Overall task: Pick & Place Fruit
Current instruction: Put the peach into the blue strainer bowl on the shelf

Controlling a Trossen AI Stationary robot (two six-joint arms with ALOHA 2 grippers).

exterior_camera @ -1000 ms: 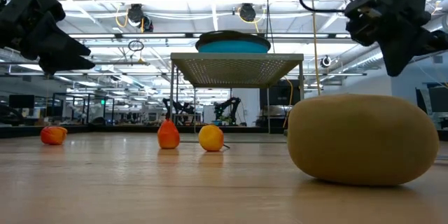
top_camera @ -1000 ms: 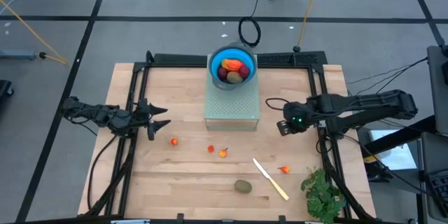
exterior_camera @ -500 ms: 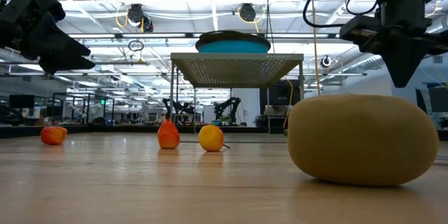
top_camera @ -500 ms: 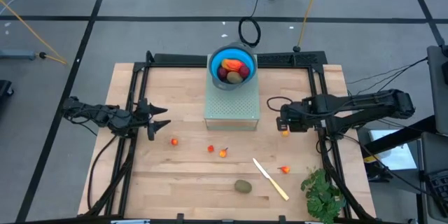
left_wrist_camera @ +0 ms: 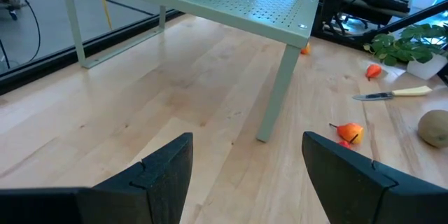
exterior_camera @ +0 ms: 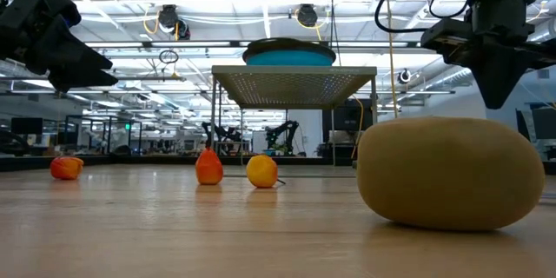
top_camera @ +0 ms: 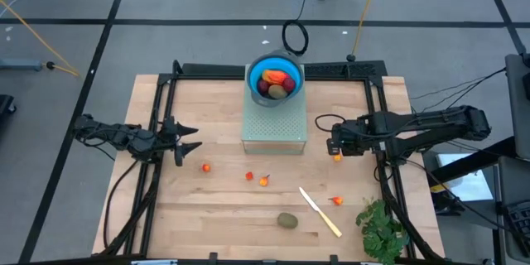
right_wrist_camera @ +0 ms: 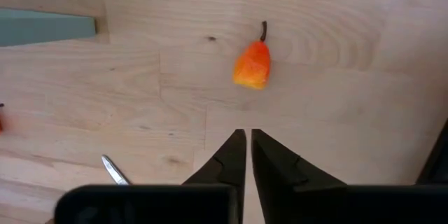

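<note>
A blue bowl holding several fruit pieces stands on a green perforated stand. Small orange-red pieces lie on the wood. A brown-green kiwi rests near the front edge and looms large in the low view. My right gripper hangs shut and pointing down just right of the stand. It is above and a little short of an orange pear-shaped piece lying on the table, and touches nothing. My left gripper waits open at the table's left.
A cream-handled knife lies slantwise right of the kiwi. A green leafy bunch sits at the front right corner. Black frame rails run along the table's left, far and right sides. Bare wood lies under and in front of the stand.
My right gripper has rolled about its own pointing line and tipped steeper down while staying over the same spot right of the stand. In the high view the orange piece beneath it has come into sight. The fruit pieces have not moved.
</note>
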